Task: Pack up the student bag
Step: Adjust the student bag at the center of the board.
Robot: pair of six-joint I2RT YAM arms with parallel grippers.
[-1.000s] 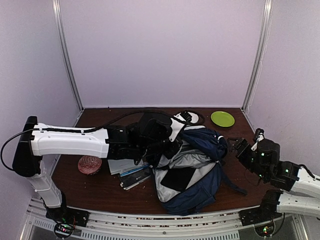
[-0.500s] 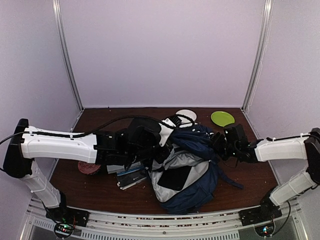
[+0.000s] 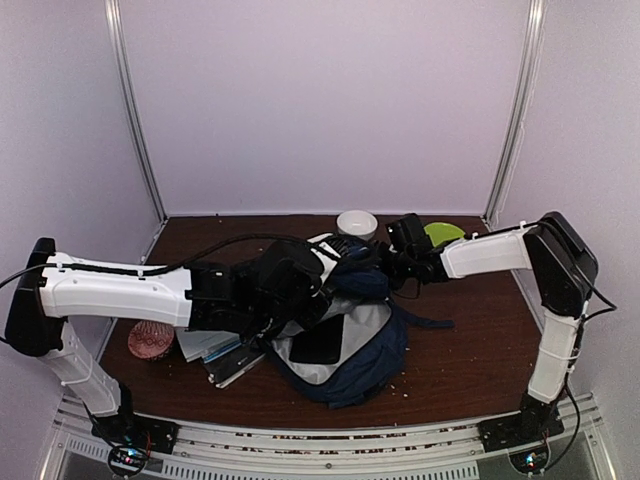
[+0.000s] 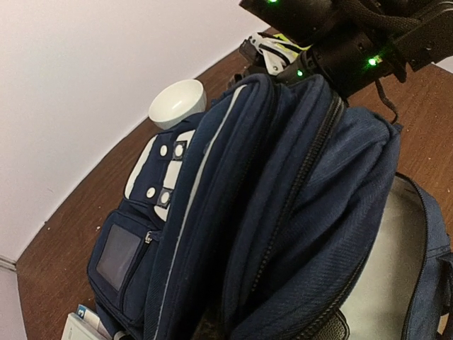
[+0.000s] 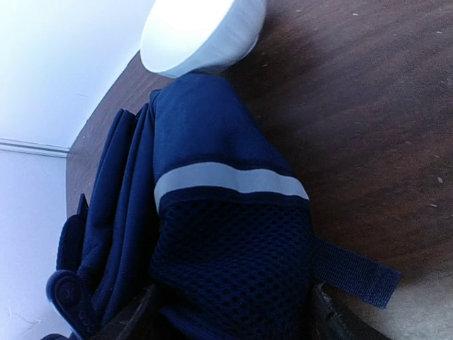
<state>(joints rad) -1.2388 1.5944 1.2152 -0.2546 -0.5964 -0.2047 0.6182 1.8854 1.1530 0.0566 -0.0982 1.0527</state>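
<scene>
The student bag (image 3: 350, 335), navy with white trim and a grey inside, lies in the middle of the table with its main zip gaping. My left gripper (image 3: 303, 290) is buried in the bag's upper fabric and appears shut on it. In the left wrist view the bag (image 4: 283, 198) fills the frame and hides my fingers. My right gripper (image 3: 398, 258) is at the bag's far right end. In the right wrist view its open fingers (image 5: 134, 322) straddle the bag's mesh side pocket (image 5: 226, 255).
A white bowl (image 3: 357, 222) stands just behind the bag, close to my right gripper; it also shows in the right wrist view (image 5: 202, 35). A green plate (image 3: 448, 232) lies at the back right. Books (image 3: 215, 350) and a pink round thing (image 3: 150, 342) lie under my left arm.
My right arm swung from the right edge across to the bag's far end. My left arm pulled back left, and the bag shifted left with it.
</scene>
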